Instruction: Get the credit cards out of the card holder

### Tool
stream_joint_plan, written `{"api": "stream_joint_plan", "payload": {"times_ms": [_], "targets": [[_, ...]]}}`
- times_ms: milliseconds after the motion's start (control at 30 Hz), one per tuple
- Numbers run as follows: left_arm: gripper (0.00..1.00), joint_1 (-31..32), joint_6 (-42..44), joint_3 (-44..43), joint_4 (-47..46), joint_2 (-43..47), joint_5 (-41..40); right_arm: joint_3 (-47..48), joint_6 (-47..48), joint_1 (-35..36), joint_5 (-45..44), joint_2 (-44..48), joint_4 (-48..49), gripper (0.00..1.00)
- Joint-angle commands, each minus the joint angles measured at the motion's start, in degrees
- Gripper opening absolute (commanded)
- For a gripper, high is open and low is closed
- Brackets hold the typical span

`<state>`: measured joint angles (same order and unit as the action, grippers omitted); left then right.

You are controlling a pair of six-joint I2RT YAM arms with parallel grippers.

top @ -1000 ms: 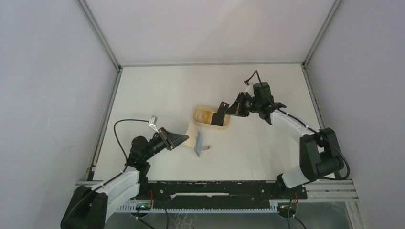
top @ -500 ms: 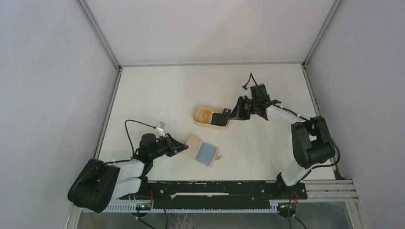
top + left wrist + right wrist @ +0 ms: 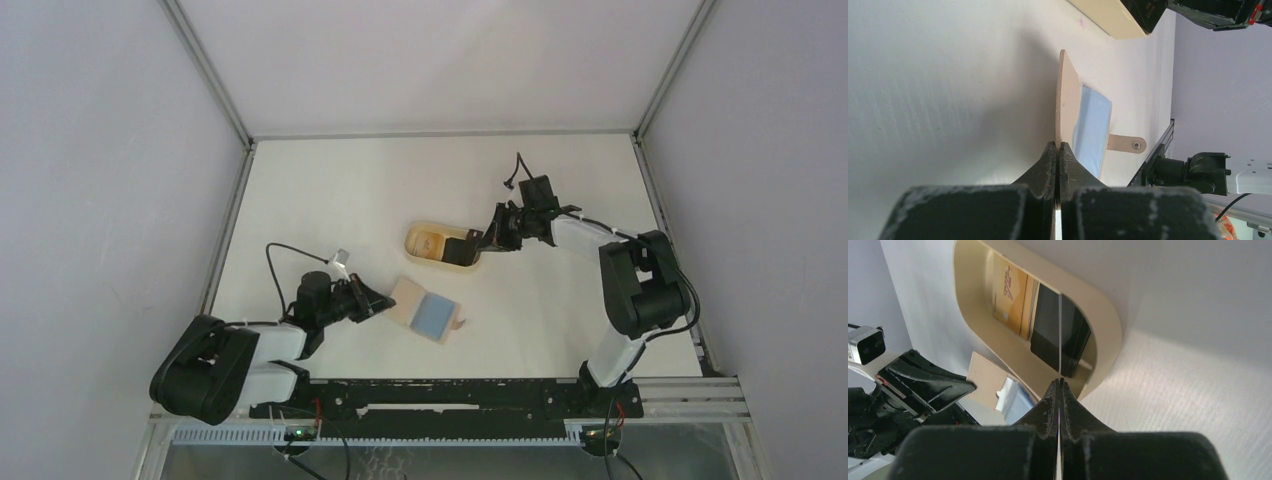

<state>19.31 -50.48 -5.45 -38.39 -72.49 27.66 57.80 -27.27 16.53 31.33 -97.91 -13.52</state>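
Top external view: my left fingers [image 3: 377, 303] sit low over the near-left part of the white tabletop [image 3: 320, 190]. They are pressed shut on the left edge of the small flat tan card holder [image 3: 406, 298]. The holder rests on the tabletop. Its light blue card [image 3: 432, 316] sleeves lie against its right half. A short tan strap with a dark snap dot [image 3: 458, 322] sticks out past the sleeves' far side.

From my left wrist, the two fingertips meet with only the holder's thin tan edge between them.

My right fingers [image 3: 482, 240] are at the right end of the tan oval tray [image 3: 412, 232], which sits farther back, apart from the holder. They are closed on a thin black credit card [image 3: 462, 245] that reaches down into the tray.

From my right wrist, that card is edge-on, a pale line running from my fingertips into the tray, with black surface on both sides. I cannot tell whether that black is one card or more. A gold-orange card [image 3: 1008, 295] lies flat farther along the tray floor.
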Motion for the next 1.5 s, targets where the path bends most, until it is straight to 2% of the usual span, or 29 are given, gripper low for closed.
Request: {"api": "stream_joint_plan", "payload": {"times_ms": [0, 467, 733, 1033, 1167, 1333, 1467], "targets": [[0.00, -0.24, 1.80, -1.58, -1.61, -0.45, -1.46, 4.01, 1.08, 0.29, 0.36, -2.69, 0.48, 0.00], [0.00, -0.22, 2.05, -1.65, -1.69, -1.25, -2.83, 11.12, 1.11, 2.72, 1.70, -9.60, -4.55, 0.00], [0.00, -0.24, 1.96, -0.82, -1.86, -0.64, -3.21, 11.34, 3.12, 4.21, -1.14, -8.46, -8.38, 0.00], [0.00, -0.19, 1.72, 0.26, -1.82, 1.28, -3.80, 11.40, 3.49, 3.99, -5.27, -3.67, -10.10, 0.34], [0.00, -0.24, 1.70, 0.48, -1.77, 1.75, -4.31, 13.32, 5.31, 4.76, -6.85, -2.01, -12.48, 0.38], [0.00, -0.24, 2.10, 1.59, -0.39, 4.15, -7.29, 15.76, 7.85, 9.05, -12.80, 1.33, -15.74, 0.47], [0.00, -0.19, 3.05, 2.23, 4.46, 7.64, -10.40, 16.03, 8.59, 13.94, -14.20, 2.00, -18.29, 0.47]]}}
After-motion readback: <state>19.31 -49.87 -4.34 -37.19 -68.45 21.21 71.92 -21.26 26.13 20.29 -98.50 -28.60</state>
